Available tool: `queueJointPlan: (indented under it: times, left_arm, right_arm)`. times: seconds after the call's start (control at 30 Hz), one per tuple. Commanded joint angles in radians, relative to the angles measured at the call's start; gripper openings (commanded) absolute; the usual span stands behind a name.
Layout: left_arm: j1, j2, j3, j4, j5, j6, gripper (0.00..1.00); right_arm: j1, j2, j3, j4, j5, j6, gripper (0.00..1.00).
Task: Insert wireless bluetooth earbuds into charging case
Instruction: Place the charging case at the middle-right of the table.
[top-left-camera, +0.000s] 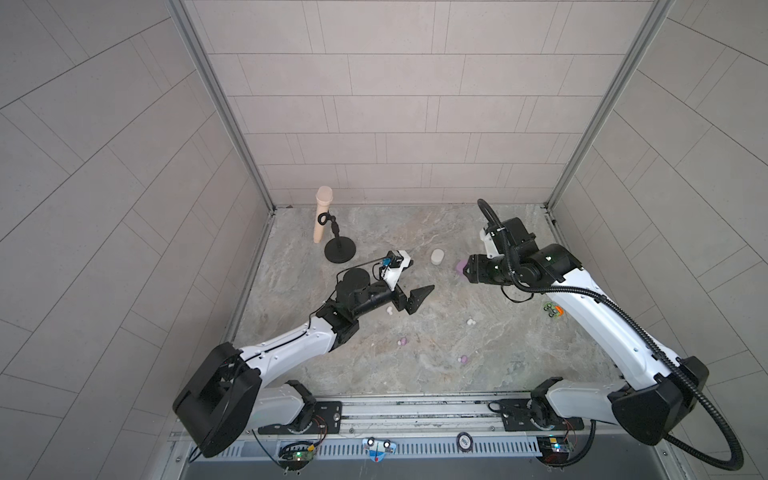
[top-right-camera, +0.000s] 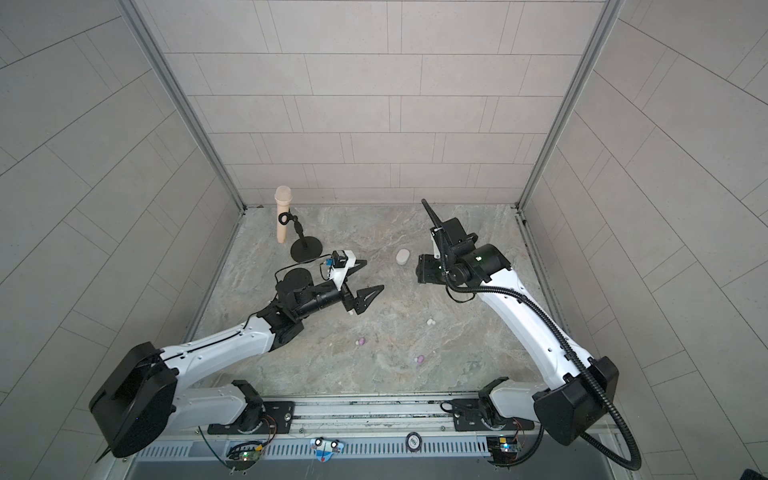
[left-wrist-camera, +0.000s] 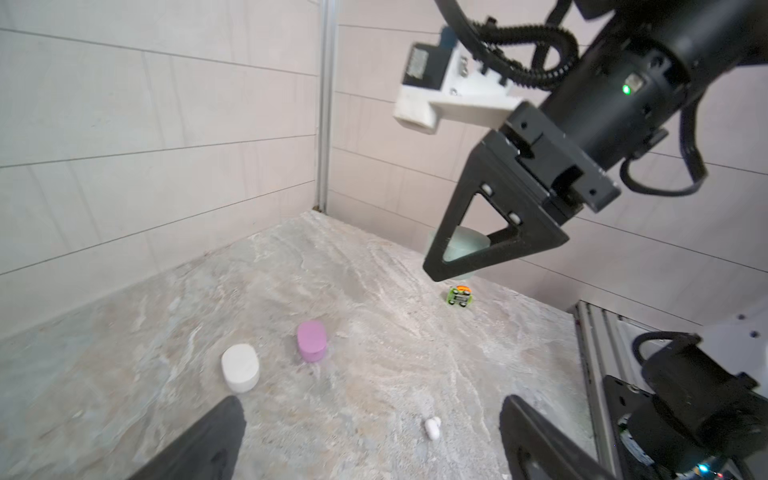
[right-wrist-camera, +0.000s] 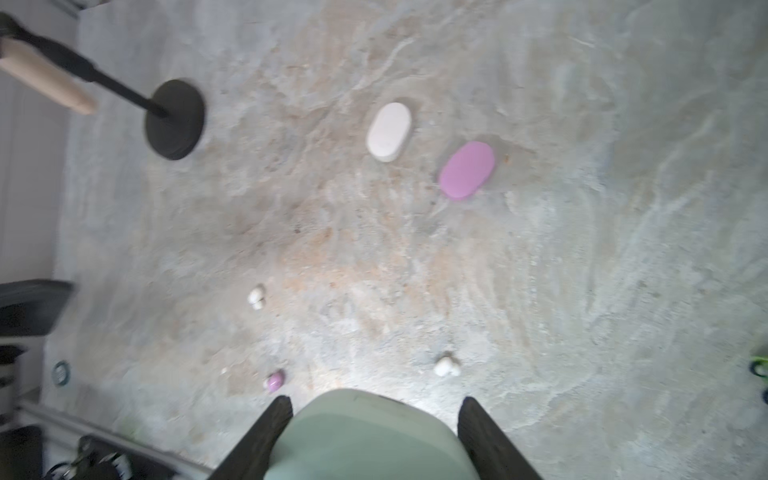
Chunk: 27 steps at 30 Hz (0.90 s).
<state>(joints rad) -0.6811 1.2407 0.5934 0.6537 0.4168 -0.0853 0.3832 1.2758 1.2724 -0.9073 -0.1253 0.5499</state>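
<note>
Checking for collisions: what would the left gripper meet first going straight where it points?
Probably the white case, just ahead of its open fingers; the lilac case sits beyond. Height is unclear.

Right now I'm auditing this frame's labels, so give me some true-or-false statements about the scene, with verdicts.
1. The right gripper has its jaws closed on the mint green case. True.
2. The left gripper holds an earbud. False: its jaws are open and empty.
3. The lilac case and the white case lie shut on the table, apart. True.
4. The white earbuds are in their case. False: they lie loose on the table.
5. The microphone lies flat. False: it stands clipped in its stand.
</note>
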Motion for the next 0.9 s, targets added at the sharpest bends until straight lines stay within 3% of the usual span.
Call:
queueJointPlan:
  times: [0.0, 0.2, 0.33, 0.63, 0.87]
  left_arm:
    - [0.000, -0.048, -0.021, -0.109, -0.170, 0.000, 1.00]
    - [0.000, -0.106, -0.044, -0.195, -0.286, -0.004, 1.00]
    - [0.002, -0.122, -0.063, -0.188, -0.315, -0.017, 1.00]
    - [0.003, -0.129, -0.063, -0.190, -0.345, -0.009, 1.00]
    - [0.006, -0.127, -0.069, -0.179, -0.361, -0.018, 1.00]
  right_arm:
    - [-0.085, -0.009, -0.105, 0.050, 0.126, -0.052, 0.49]
    - [-0.294, 0.076, -0.276, 0.150, 0.134, -0.040, 0.49]
    - [-0.363, 0.165, -0.350, 0.257, 0.124, -0.041, 0.48]
    - [-0.393, 0.274, -0.379, 0.307, 0.161, -0.033, 0.48]
    - [-0.400, 0.307, -0.400, 0.309, 0.141, -0.034, 0.57]
